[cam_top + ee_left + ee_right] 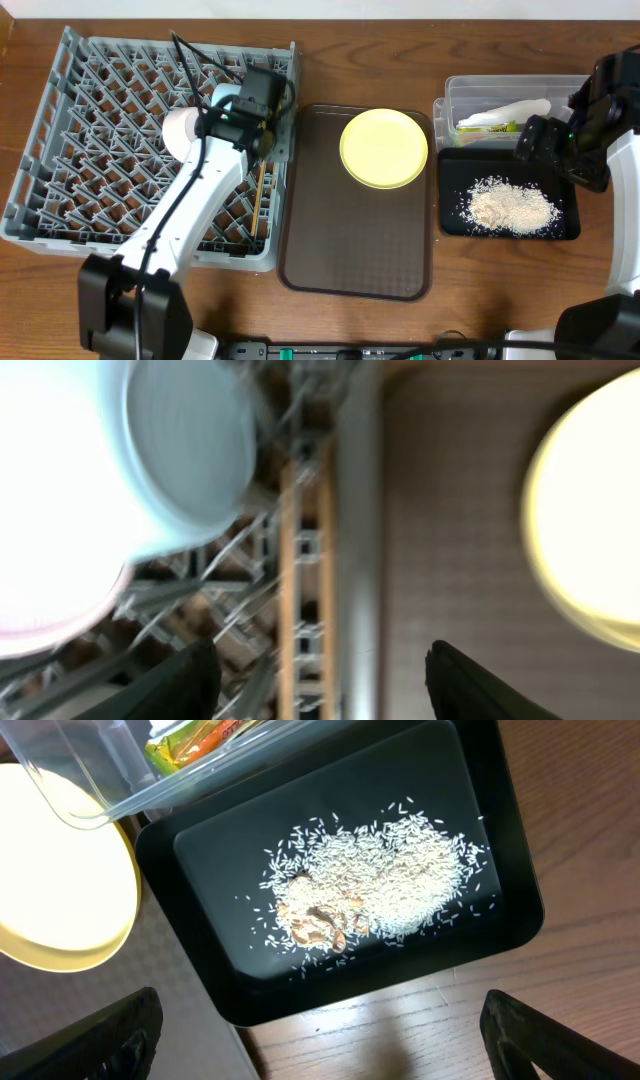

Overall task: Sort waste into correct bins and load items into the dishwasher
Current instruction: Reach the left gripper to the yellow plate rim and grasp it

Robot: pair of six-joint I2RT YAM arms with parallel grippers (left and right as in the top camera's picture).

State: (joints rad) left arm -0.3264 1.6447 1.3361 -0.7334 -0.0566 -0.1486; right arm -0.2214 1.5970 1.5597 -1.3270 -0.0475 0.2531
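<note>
- Rice-like beige crumbs (380, 885): heaped loose in the shallow black rectangular tray (470, 945), with a few browner bits at the near side of the heap.
- Thin green-and-orange wrapper (190, 745): in the clear plastic rectangular tub (450, 100), cut off by the top of the right wrist view. A crumpled white paper napkin (515, 110) lies with it.
- Right gripper (320, 1010): over the black tray, fingers spread wide, holding nothing.
- Round yellow plate (384, 148): on the flat dark brown serving tray (350, 250), at its far end; cut off in both wrist views.
- Square grey plastic dish rack (60, 120): holds two thin wooden chopsticks (260, 205) lying along its right rim.
- Light blue bowl (190, 450): in the rack, blurred, mostly hidden under the arm from overhead.
- White round vessel (180, 130): beside the blue bowl, washed out by glare; bowl or cup cannot be told.
- Left gripper (320, 660): above the rack's right edge, fingers apart, empty.
</note>
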